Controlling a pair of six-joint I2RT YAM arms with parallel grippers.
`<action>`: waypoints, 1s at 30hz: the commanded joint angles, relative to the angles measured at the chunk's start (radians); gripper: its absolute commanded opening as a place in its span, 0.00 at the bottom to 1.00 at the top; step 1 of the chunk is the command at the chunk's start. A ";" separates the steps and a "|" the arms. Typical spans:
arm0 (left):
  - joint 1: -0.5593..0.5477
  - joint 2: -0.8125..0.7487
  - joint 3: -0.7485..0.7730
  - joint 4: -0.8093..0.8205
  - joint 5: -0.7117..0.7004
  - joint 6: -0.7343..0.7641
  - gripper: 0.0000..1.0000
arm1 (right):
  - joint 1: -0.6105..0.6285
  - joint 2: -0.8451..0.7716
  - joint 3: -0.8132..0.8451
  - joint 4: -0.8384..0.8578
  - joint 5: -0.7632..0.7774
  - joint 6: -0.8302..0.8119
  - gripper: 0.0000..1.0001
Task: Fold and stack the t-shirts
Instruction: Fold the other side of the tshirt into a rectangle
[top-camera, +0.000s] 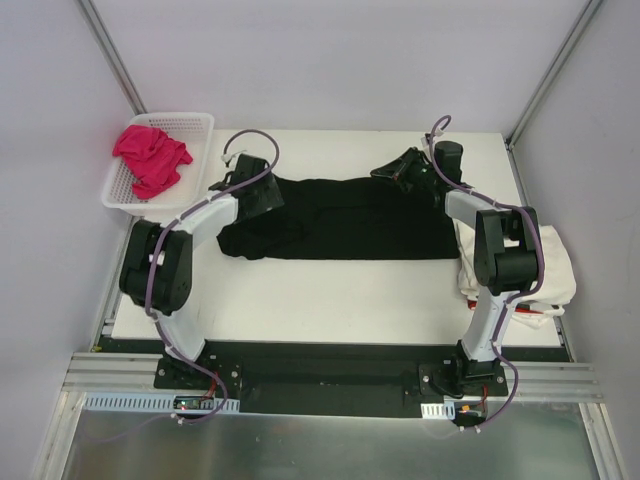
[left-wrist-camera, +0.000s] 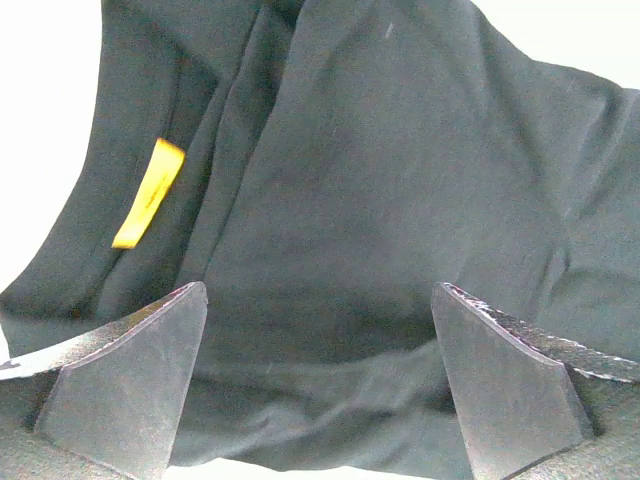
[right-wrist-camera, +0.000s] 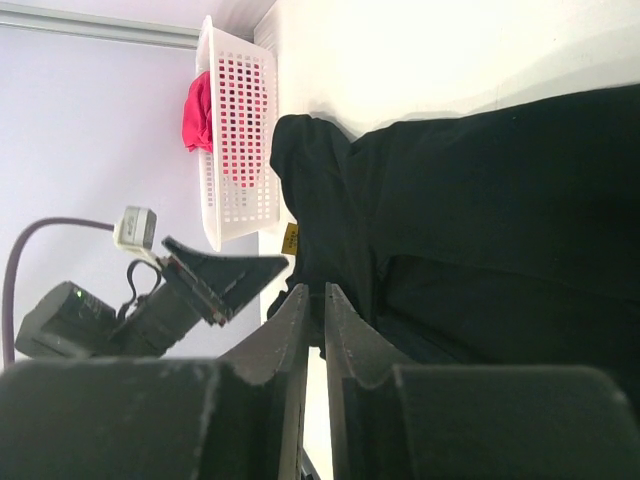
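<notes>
The white bench (top-camera: 330, 300) carries everything. Across its middle lies the black t-shirt (top-camera: 350, 225), spread lengthwise from the left arm to the right arm, flat along its near edge and rumpled into folds at the left end. At the right edge of the bench, partly under the right arm, sits a low pile of cream-white t-shirts (top-camera: 555, 270). At the far left corner stands a white plastic mesh basket (top-camera: 195, 135), and a bright pink t-shirt (top-camera: 152, 155) lies bunched inside it.

The left claw (left-wrist-camera: 320, 290) hangs just above the left end of the black t-shirt with its two fingers spread wide. Nothing is between them, only creased black cloth below.

The right claw (right-wrist-camera: 313, 292) is at the far right corner of the same shirt, turned on its side and pointing along the cloth toward the basket. Its fingers are drawn almost together, with only a thin dark slit left. No fold of the shirt is caught in that slit.

Smallest of all is a yellow label (left-wrist-camera: 148, 193) sewn into a fold of the black t-shirt beside the left claw. It is too blurred for any writing to be read.
</notes>
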 joint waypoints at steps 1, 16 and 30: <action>0.022 0.090 0.152 0.051 -0.083 0.010 0.93 | -0.003 -0.032 0.027 0.045 -0.024 -0.010 0.13; 0.139 0.343 0.399 -0.040 -0.207 -0.013 0.93 | -0.042 0.002 0.032 0.036 -0.024 -0.013 0.13; 0.145 0.474 0.548 -0.065 -0.134 0.011 0.85 | -0.069 0.005 0.032 0.035 -0.024 -0.010 0.12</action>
